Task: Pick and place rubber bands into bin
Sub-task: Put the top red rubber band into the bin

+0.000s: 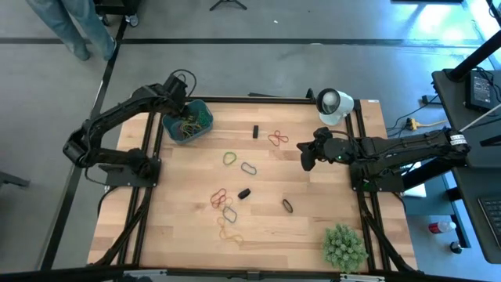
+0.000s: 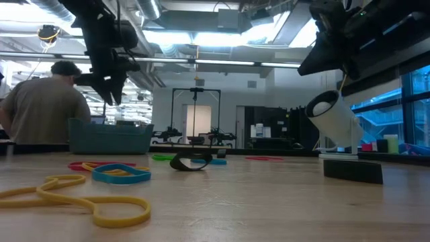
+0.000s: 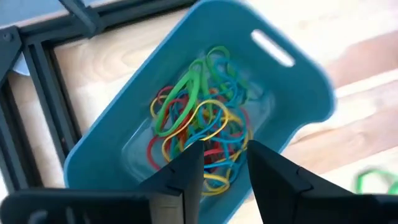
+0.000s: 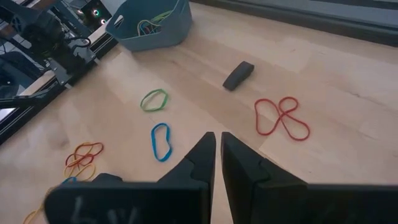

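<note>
Hovering left claw (image 3: 219, 163) (parted) over bin (image 3: 298, 93); no legible writing.

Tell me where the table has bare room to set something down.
Bare wood lies along the near-left table edge, left of the rubber bands, and between the dark band and plant ball. The middle is crowded; the bin is partly full under the left end effector.

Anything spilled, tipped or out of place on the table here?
Nothing looks spilled or damaged. The bin sits upright at the table's far left corner with a tangle of rubber bands inside, under the left end effector. Loose bands lie scattered mid-table, not yet picked. The white cup-like object stands upright on its base.
</note>
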Motion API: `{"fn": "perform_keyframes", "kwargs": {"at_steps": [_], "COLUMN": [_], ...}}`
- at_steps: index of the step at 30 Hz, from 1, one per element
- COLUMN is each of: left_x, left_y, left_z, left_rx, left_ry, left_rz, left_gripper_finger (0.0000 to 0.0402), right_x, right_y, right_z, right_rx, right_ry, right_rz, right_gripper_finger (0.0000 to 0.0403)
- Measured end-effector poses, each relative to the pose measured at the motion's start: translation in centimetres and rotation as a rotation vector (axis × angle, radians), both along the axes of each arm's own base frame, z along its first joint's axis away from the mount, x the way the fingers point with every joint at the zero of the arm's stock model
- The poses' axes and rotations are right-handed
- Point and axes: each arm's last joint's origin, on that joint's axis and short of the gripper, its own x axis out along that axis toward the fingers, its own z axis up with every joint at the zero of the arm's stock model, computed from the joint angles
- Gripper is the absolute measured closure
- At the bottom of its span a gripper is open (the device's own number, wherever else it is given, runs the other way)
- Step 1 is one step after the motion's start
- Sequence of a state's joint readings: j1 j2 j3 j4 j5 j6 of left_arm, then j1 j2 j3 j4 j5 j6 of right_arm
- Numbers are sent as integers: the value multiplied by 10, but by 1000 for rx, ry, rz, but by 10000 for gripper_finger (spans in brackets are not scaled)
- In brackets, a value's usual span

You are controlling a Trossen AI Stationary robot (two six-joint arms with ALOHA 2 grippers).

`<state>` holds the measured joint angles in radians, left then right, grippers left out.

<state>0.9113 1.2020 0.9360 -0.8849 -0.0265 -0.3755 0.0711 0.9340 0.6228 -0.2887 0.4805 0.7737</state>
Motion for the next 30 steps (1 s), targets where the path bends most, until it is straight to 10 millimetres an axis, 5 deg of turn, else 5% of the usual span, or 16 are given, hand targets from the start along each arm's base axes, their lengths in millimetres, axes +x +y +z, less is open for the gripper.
{"fn": "perform_keyframes", "kwargs": {"at_steps": [30], "left_x": [13], "left_y": [-45], "left_z": [74], "left_rx": [378], "left_ry": [-535], "left_rz": [-111], "left_gripper_finger": [300], "right_x": [0], "right_y": [0], "right_z": [0], "right_rx": [-37], "right_ry": [20], "right_rz": [26], "right_gripper_finger": [372]}}
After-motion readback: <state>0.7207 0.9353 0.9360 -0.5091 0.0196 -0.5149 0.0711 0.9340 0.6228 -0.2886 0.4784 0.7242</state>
